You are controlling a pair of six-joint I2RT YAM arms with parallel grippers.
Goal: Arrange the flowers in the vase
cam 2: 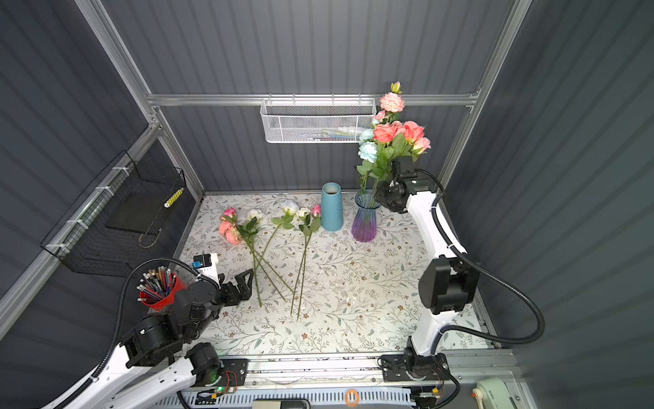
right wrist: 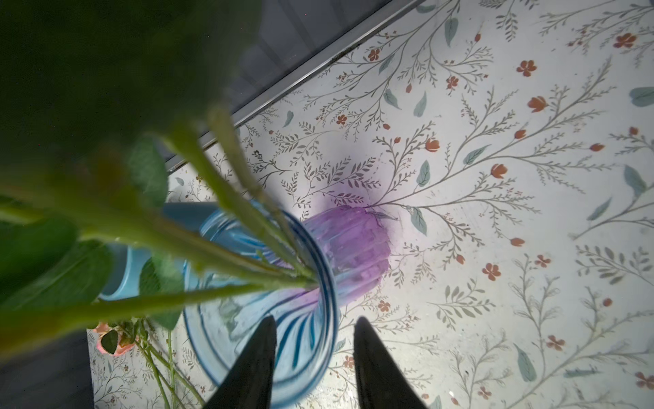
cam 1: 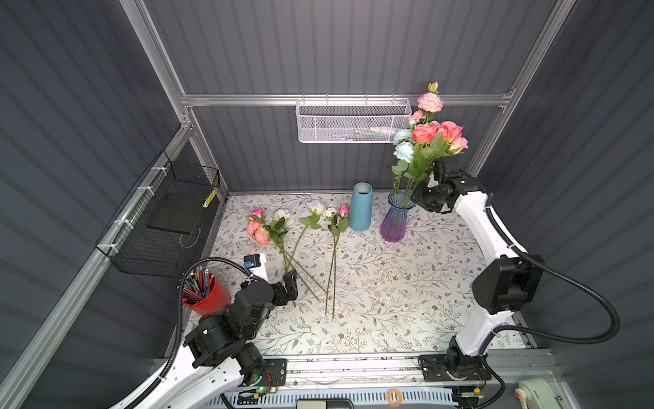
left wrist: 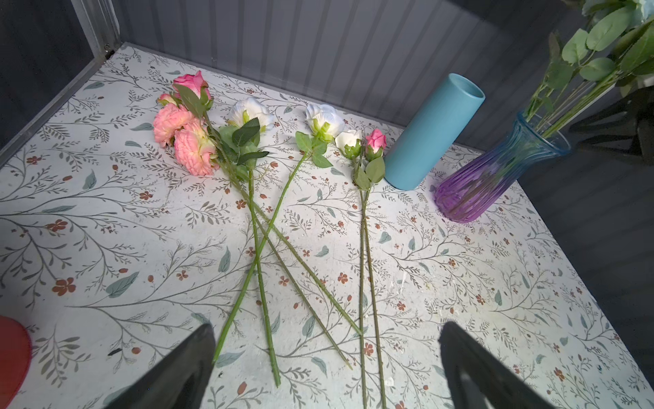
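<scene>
Right gripper [right wrist: 315, 320] fingers parted, empty, just beside purple vase [cam 1: 395, 221] of flowers [cam 1: 426, 136], far right. Left gripper [left wrist: 328, 325] fingers spread wide, empty, above loose flowers [left wrist: 254, 148] on counter [left wrist: 106, 212].

No writing, brand, number or sign can be read in any view. The white camera mount on the left arm's wrist, just beside the red pencil cup [cam 1: 208, 301], has a blue and black patch on its top, too small to make out. Well beyond the cup, against the back wall, the things lying in the white mesh basket [cam 1: 354, 124] are blurred.
</scene>
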